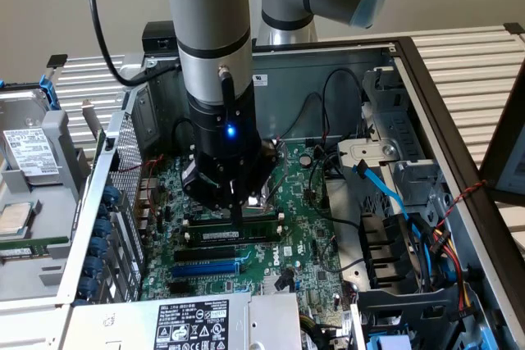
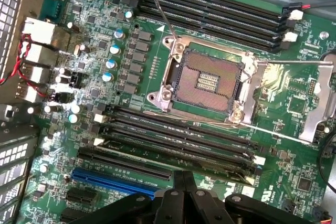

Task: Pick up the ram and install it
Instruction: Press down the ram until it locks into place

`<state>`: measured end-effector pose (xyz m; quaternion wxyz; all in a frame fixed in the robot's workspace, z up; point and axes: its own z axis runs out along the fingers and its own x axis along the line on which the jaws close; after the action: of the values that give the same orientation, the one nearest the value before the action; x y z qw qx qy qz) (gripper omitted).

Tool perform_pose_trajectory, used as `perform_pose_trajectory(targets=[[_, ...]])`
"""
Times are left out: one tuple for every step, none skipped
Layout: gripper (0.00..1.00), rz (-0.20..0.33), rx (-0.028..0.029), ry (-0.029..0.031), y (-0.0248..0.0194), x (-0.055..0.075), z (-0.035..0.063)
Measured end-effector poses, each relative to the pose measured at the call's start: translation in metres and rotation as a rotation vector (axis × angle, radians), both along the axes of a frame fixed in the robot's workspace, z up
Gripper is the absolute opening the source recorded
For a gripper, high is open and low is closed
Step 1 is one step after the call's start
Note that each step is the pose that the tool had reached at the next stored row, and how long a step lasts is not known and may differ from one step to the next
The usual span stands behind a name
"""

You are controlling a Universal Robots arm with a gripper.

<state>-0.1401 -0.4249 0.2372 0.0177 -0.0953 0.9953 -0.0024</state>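
Note:
The ram (image 1: 234, 234), a thin green stick with a small white label, stands on edge in the bank of black memory slots (image 1: 225, 243) on the motherboard, just beyond the blue expansion slot (image 1: 205, 269). My gripper (image 1: 238, 220) reaches straight down into the open computer case, its fingers pressed together and its tip right above the ram's top edge, near the stick's middle. In the wrist view the shut fingers (image 2: 185, 184) meet over the nearer slot bank (image 2: 178, 137), where the ram is seen edge-on and is hard to tell from the slots.
An open CPU socket (image 2: 209, 80) with its raised metal frame (image 2: 315, 98) lies between two slot banks. Blue and black cables (image 1: 381, 190) and a drive cage crowd the exterior view's right. The case wall (image 1: 107, 202) and a hard drive (image 1: 29, 161) stand on its left, the power supply (image 1: 193, 321) in front.

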Motion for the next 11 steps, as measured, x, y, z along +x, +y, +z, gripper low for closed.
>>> perform_pose_trajectory(targets=[[0.11, -0.015, 0.0, 0.0001, 0.0, 0.0, 0.0], [0.11, -0.03, 0.0, 0.0, 0.0, 0.0, 0.0], [0.11, -0.045, 0.0, 0.0, 0.0, 0.0, 0.0], [0.11, -0.06, 0.0001, 0.0, 0.0, 0.0, 0.0], [0.11, -0.074, 0.0001, 0.0, 0.0, 0.0, 0.0], [0.11, -0.09, 0.0, 0.0, 0.0, 0.0, 0.0], [0.11, -0.105, 0.0001, 0.0, 0.0, 0.0, 0.0], [0.11, -0.12, 0.0001, 0.0, 0.0, 0.0, 0.0], [0.11, -0.135, 0.0, 0.0, 0.0, 0.0, 0.0], [0.11, -0.149, 0.0, 0.0, 0.0, 0.0, 0.0], [0.11, -0.164, 0.0001, 0.0, 0.0, 0.0, 0.0]])
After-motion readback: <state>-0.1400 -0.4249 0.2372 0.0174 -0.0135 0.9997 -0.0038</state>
